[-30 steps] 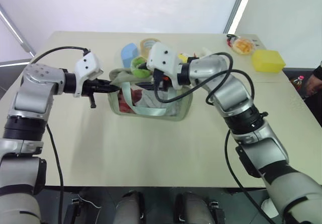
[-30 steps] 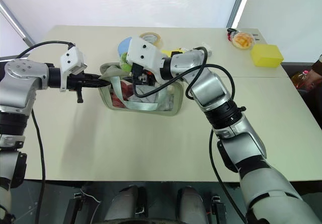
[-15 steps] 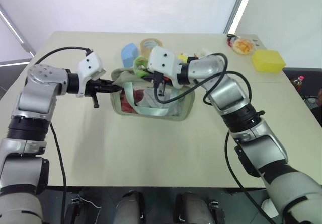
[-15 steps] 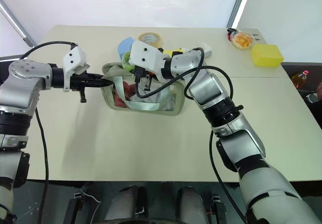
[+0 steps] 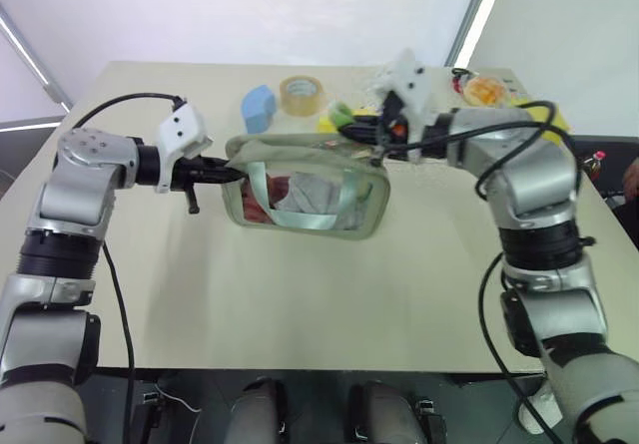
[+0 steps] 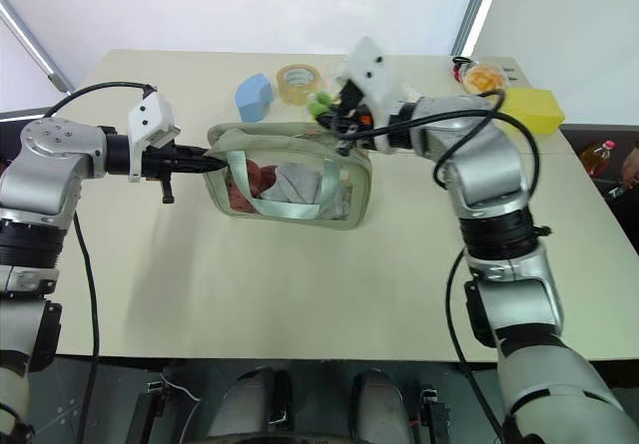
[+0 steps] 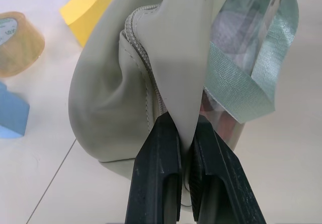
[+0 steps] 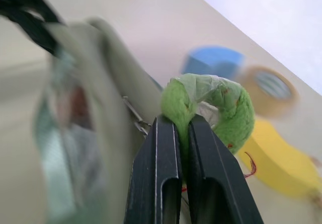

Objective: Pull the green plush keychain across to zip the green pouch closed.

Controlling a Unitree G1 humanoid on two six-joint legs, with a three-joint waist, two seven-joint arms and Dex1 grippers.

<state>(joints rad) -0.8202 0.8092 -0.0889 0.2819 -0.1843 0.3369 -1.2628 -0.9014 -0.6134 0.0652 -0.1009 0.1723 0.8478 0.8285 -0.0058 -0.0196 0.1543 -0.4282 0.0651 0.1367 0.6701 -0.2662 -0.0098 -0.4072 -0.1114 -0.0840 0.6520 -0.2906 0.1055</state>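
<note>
Sage-green fabric marked the green pouch (image 5: 305,191), which was seen in the head views lying near the middle of the beige table (image 5: 300,304), its long axis running across from the robot's left to its right and its clear window facing the camera. One pouch was counted, with one pale webbing strap (image 5: 300,215) looped across the window. The left gripper (image 5: 225,174) was pressed together on the pouch's left end. The right gripper (image 5: 361,137) was pinched on the green plush keychain (image 5: 342,117), which was held just above the pouch's far right corner. Behind the pouch, one blue block (image 5: 259,109) and one roll of tape (image 5: 301,92) were seen; one yellow sponge (image 6: 537,111) and one small packet of orange contents (image 6: 483,77) lay at the far right corner. A bottle (image 6: 597,153) stood beyond the table's right edge.

In the left wrist view, the two black fingers (image 7: 157,176) were closed on a fold of pouch fabric beside the zipper seam. Writing on the tape roll was too small to be read.

In the right wrist view, the fingers (image 8: 162,176) were clamped on the lime ring of the keychain, with what may have been a metal link trailing toward the pouch.
</note>
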